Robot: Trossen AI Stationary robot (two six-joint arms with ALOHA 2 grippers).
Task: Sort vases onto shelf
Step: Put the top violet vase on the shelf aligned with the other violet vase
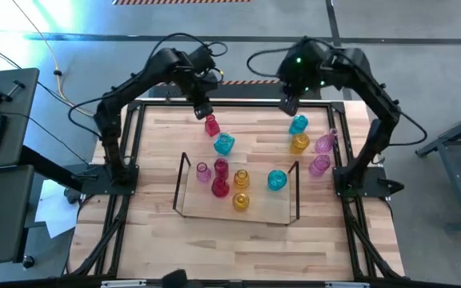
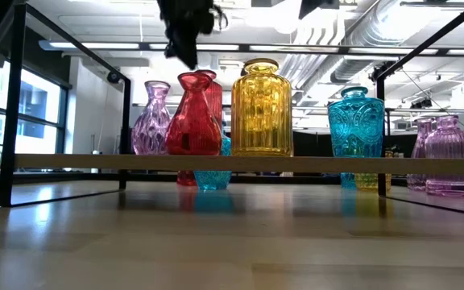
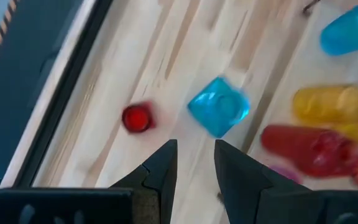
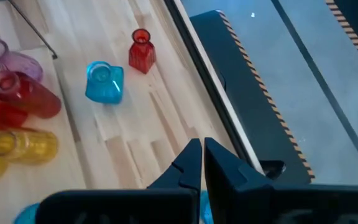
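Note:
My left gripper [image 1: 202,109] hangs open above the table's far edge, just beyond a red vase [image 1: 212,126] that stands upright on the wood; nothing is between its fingers [image 3: 166,163]. A cyan vase [image 1: 224,144] stands beside the red one, behind the shelf [image 1: 272,210]. The shelf carries several vases: pink [image 1: 203,172], red [image 1: 220,188], yellow [image 1: 241,200] and cyan [image 1: 276,180]. My right gripper [image 1: 289,105] is shut and empty, raised over the far edge near another cyan vase [image 1: 298,124].
To the shelf's right stand a yellow vase [image 1: 299,144] and two pink vases [image 1: 325,142] [image 1: 319,166] on the wood. A black metal frame [image 4: 229,93] runs round the table. Bare wood lies between the shelf and the near edge [image 1: 238,248].

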